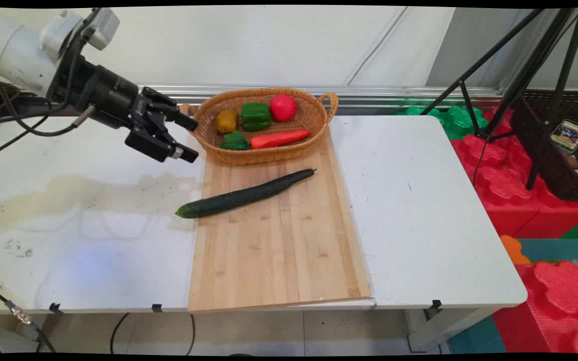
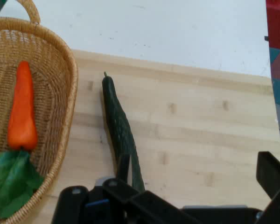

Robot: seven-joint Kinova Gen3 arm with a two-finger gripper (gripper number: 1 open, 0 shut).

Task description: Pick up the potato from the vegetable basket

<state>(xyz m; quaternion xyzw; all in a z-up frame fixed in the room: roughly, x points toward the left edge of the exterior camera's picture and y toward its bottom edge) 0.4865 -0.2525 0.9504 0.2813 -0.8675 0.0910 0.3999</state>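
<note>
Cucumber (image 1: pixel 245 194) lies slantwise on the wooden board (image 1: pixel 279 250), just in front of the wicker basket (image 1: pixel 264 150) of vegetables. Gripper (image 1: pixel 187 139), fingers spread wide and empty, hovers near the basket's left end, above the cucumber's blunt end.

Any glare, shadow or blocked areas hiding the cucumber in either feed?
Main view: even light, cucumber fully visible on the cutting board, only a soft shadow beneath it. Hand view: cucumber sharp, but its near end sits behind the end effector's black linkage.
</note>
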